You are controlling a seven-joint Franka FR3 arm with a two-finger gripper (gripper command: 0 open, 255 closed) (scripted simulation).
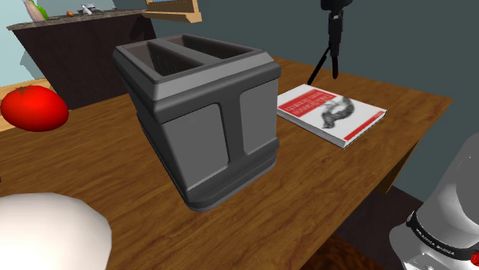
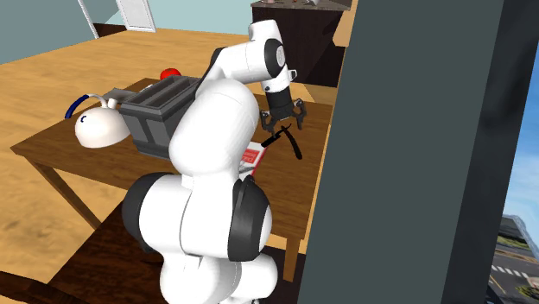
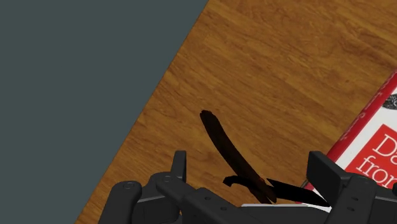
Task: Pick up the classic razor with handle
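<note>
1. This is a room in a home, most likely a kitchen or a dining corner.
2. A wooden table [image 1: 100, 161] carries household things: a dark grey two-slot toaster [image 1: 203, 115], a red tomato [image 1: 32, 107] to its far left, a red-and-white book [image 1: 331, 113] to its right, and a white rounded pot [image 2: 99, 128] at the near left.
3. Beyond the table stands a dark counter [image 1: 84, 31] with small items on top.
4. The floor [image 2: 52, 69] is light wood planks, and a white door [image 2: 136, 13] stands at the far side.
5. A plain grey-green wall [image 2: 406, 155] rises just beside the table's right edge.
</note>
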